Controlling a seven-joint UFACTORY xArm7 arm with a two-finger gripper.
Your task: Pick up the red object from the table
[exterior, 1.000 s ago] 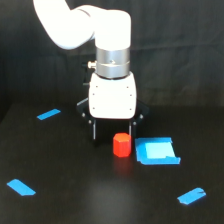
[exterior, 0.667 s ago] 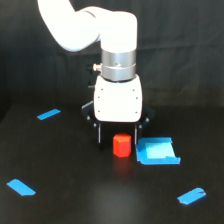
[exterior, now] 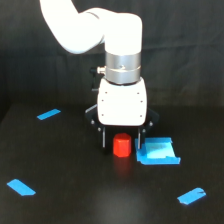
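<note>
**One red block between spread claw fingers**

One small, stubby red-orange block [exterior: 121, 145] stands upright on the flat matte black counter [exterior: 75, 200], between the two dark fingers [exterior: 103, 137] of the white-bodied claw [exterior: 121, 139]. The claw is spread, its fingers flanking the block without visibly touching it. A bright blue square patch [exterior: 157, 152] lies just beside the block, toward the exterior view's right.

A single exterior view, seemingly slightly raised and fairly near, faces the arm [exterior: 95, 30] across the table [exterior: 75, 200].
</note>
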